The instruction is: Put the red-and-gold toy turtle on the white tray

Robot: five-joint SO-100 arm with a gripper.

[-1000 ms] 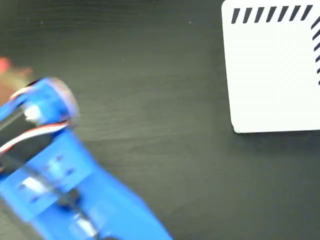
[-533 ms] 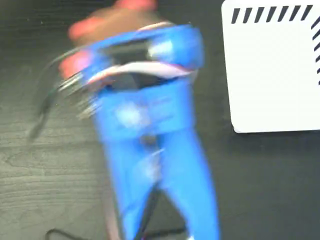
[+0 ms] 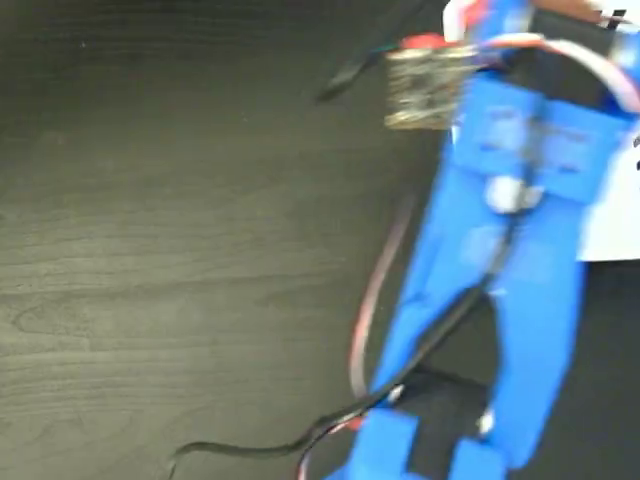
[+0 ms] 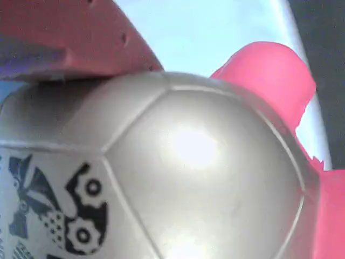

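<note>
Wrist view: turtle (image 4: 205, 178) pressed under red claw finger (image 4: 70, 38), above tray (image 4: 215, 32).

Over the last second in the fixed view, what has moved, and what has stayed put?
The blue arm swung from the lower left across to the right and now covers most of the white tray. It carried the turtle along, whose shell fills the wrist view. The tray itself has not shifted on the dark table.

Turtle (image 4: 205, 178): you see its shiny domed shell filling the wrist view, dark printed mark lower left.
Behind: pale surface (image 4: 215, 32).
</note>
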